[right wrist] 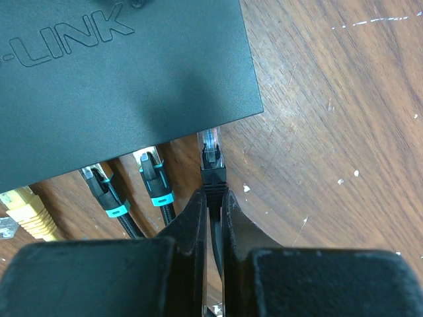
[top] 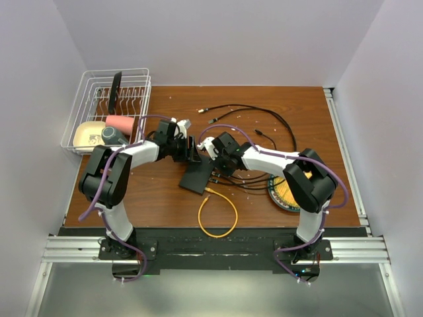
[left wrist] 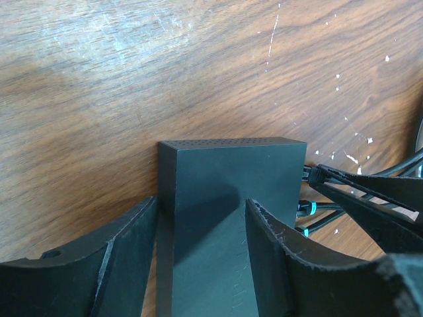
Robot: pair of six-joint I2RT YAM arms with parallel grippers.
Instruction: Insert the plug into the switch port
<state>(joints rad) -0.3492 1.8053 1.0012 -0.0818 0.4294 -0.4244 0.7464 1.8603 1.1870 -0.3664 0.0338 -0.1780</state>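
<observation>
right gripper [right wrist: 213,197]: jaws narrow, pinching the boot of the black plug [right wrist: 211,164]; the cable trails back between them.
left gripper [left wrist: 201,206]: jaws set about the switch [left wrist: 225,191], one finger [left wrist: 112,257] against its side edge, the other lying over the top face; I cannot tell whether they squeeze it.
plug heading: long axis runs along the right jaws, clear tip forward and touching the socket edge of the switch, at the end port by the corner; how deep it sits is hidden.
switch position: flat on the table [right wrist: 330,99] between the two arms, socket edge facing the right arm.
step in hand: probably the last push home.
doing it well: drive straight along the plug's own axis, square to the socket edge, without twisting; the left arm should brace the switch against sliding back.
neighbours: two teal-collared plugs [right wrist: 155,185] and a yellow plug [right wrist: 30,214] sit just beside, so stay clear of them.
</observation>
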